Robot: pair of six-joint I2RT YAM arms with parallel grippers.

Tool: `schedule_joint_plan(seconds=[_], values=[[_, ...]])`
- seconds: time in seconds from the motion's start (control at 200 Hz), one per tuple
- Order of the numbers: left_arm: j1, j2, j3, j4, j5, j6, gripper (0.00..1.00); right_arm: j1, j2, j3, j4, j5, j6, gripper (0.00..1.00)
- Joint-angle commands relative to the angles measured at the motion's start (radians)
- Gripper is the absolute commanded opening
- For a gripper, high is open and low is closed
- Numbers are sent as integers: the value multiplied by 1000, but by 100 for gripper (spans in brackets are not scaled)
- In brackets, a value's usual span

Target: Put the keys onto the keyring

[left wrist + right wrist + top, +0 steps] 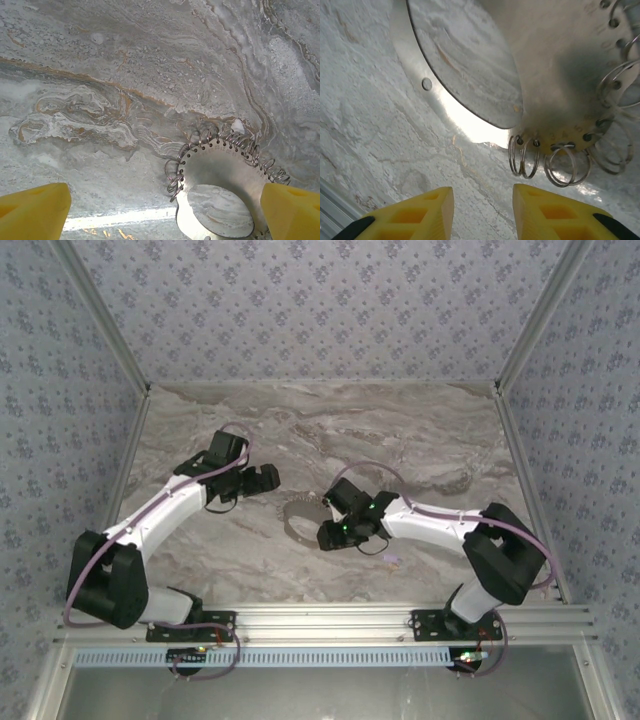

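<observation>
Keyring (212, 167) lies flat on the marble table (400, 430) at mid-frame in the top view, between the two grippers. The left gripper (165, 212), at its upper left, is spread wide and empty. The right gripper (483, 210), at its lower right, is parted narrowly and also empty. A tiny lilac key (392, 560) lies apart, further to the lower right.

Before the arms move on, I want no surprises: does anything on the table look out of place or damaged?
Nothing looks damaged. The keyring lies on the table, its small rings fanned along the rim. One tiny lilac key sits off alone near the right arm.
</observation>
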Motion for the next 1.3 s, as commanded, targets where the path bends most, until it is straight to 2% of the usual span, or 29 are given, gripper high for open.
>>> schedule_joint_plan(seconds=[0.0,0.36,0.714,1.294], values=[[-5,-32,-2,-32,-11,-10,98,6,21,-16,22,-30,27,39],[-5,-39,-6,-39,-17,1,98,-31,85,4,47,-41,27,38],[-4,-39,-1,-38,-21,10,98,-73,85,38,24,-33,-1,37],[-4,-43,-12,-33,-19,7,98,-89,135,115,-2,-16,-43,36]])
